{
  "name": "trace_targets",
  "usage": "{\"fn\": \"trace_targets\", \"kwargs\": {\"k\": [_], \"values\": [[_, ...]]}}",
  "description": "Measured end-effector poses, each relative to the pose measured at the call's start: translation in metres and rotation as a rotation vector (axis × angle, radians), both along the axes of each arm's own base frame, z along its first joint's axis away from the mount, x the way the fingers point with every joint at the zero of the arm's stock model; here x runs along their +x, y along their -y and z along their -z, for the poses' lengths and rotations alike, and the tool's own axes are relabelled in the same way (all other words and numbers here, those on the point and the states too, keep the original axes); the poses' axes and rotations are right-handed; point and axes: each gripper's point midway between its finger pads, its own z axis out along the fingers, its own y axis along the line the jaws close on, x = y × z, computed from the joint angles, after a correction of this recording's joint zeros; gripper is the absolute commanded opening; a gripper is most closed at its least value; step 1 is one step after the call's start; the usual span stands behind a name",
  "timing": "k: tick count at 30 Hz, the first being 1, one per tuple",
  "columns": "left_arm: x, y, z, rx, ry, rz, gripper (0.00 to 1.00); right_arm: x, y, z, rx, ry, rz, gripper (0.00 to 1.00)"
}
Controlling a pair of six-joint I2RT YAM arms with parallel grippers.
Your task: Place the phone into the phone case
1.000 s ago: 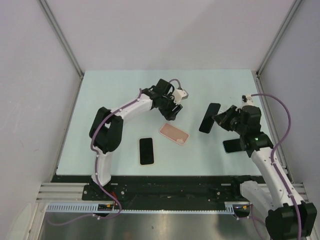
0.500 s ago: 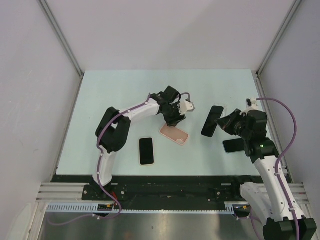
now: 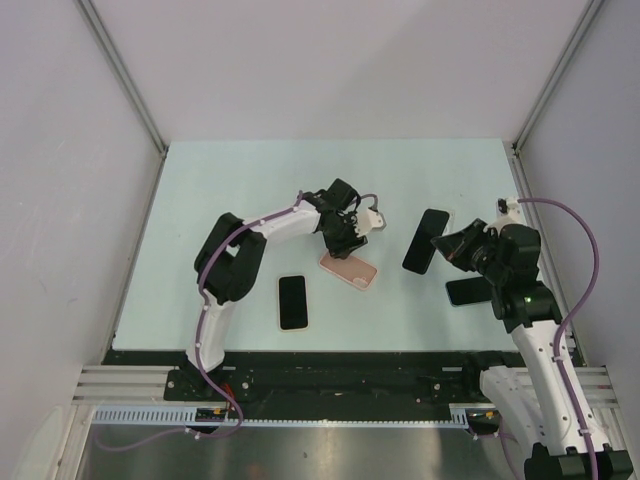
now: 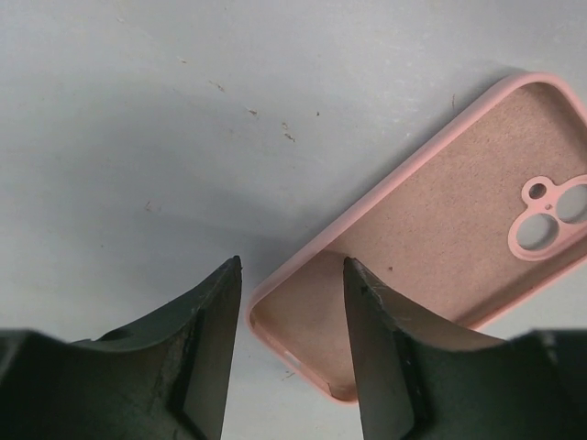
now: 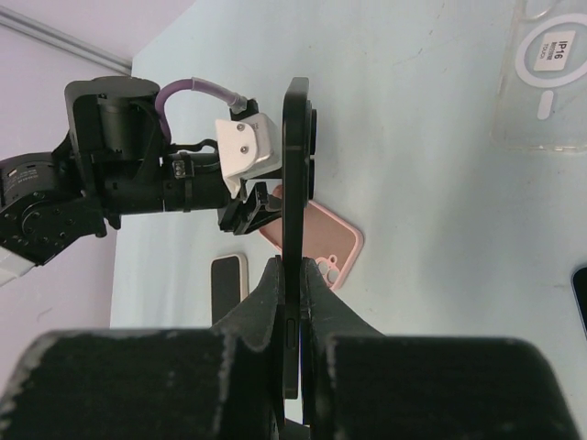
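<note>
Now: left gripper [image 4: 292, 268] spread apart, one finger outside the rim of the pink phone case [image 4: 431, 238], one over its inside. Case lies open-side up on the table [image 3: 220, 200]. Right gripper [image 5: 292, 275] clenched on the black phone [image 5: 295, 174], held on edge, apart from the case.

A clear phone case [image 5: 546, 73] lies on the table in the top right corner of the right wrist view. Beside its printed ring, a small label [image 5: 557, 52] reads "IP16". A smaller line of print under it is too small to read.
</note>
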Motion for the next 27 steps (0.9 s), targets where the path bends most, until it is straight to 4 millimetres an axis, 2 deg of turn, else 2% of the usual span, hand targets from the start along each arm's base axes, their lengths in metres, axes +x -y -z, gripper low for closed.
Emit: {"fn": "trace_targets", "kwargs": {"k": [7, 10, 13, 14, 16, 18, 23, 27], "values": [[0.000, 0.000, 0.001, 0.003, -0.004, -0.011, 0.49, -0.002, 0.000, -0.004, 0.008, 0.011, 0.002, 0.00], [0.000, 0.000, 0.001, 0.004, -0.013, -0.017, 0.42, -0.002, 0.000, -0.005, 0.009, 0.015, 0.003, 0.00], [-0.003, 0.001, 0.002, 0.005, -0.022, -0.021, 0.25, -0.003, 0.001, -0.006, 0.010, 0.018, 0.004, 0.00], [-0.001, 0.001, 0.002, 0.006, -0.015, -0.027, 0.15, -0.003, 0.001, -0.006, 0.009, 0.018, 0.004, 0.00], [0.002, 0.000, 0.002, 0.012, -0.004, -0.055, 0.11, -0.004, 0.001, -0.005, 0.009, 0.014, 0.004, 0.00], [0.006, -0.002, 0.002, 0.021, 0.008, -0.096, 0.02, -0.004, 0.001, -0.003, 0.008, 0.007, 0.004, 0.00], [0.004, -0.009, 0.001, 0.031, -0.029, -0.249, 0.00, -0.007, 0.001, 0.001, 0.006, -0.013, 0.005, 0.00], [-0.012, -0.014, 0.002, 0.013, -0.110, -0.388, 0.00, -0.007, 0.001, 0.003, 0.005, -0.017, 0.004, 0.00]]}}
